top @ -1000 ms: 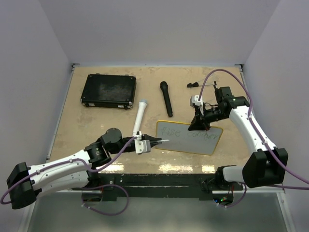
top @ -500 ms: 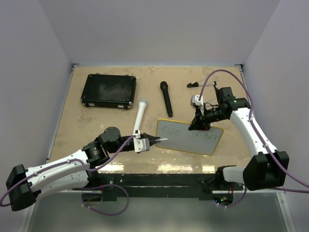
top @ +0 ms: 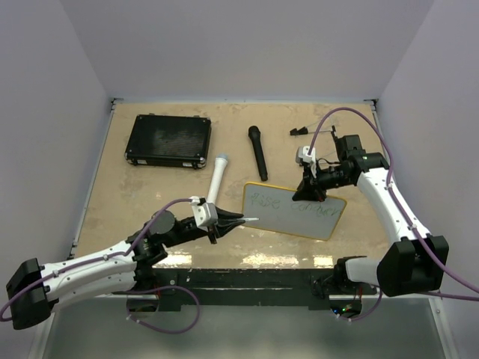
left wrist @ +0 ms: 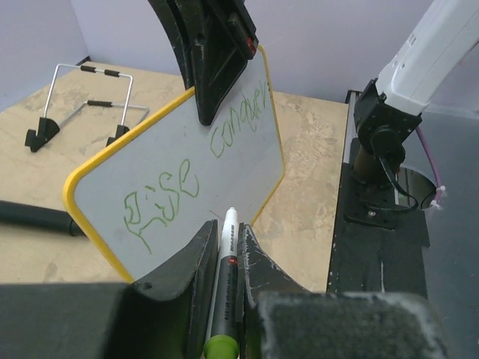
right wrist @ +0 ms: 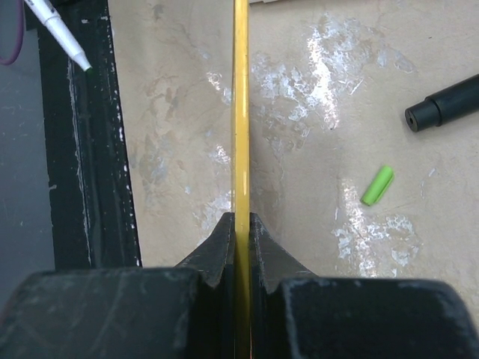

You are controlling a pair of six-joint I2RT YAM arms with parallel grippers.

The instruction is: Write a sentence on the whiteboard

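Top view: whiteboard (top: 293, 212) right of centre held above bench (top: 135, 191), tilted; right jaws clamped on far rim. Left jaws clamped on marker (top: 244, 219), tip at board's left edge. Black case (top: 168, 140) closed, contents hidden.

Left wrist: sentence (left wrist: 161, 198) in green. Risk: marker pressure swings board, stroke goes crooked.

Right wrist: thin rim grip may slip.

Open tabletop (top: 120, 191) near black case (top: 168, 140); white microphone (top: 217, 178), black microphone (top: 257, 152) beside whiteboard (top: 296, 215).

Smooth whiteboard (left wrist: 221, 166), shiny mottled tabletop (top: 127, 196)
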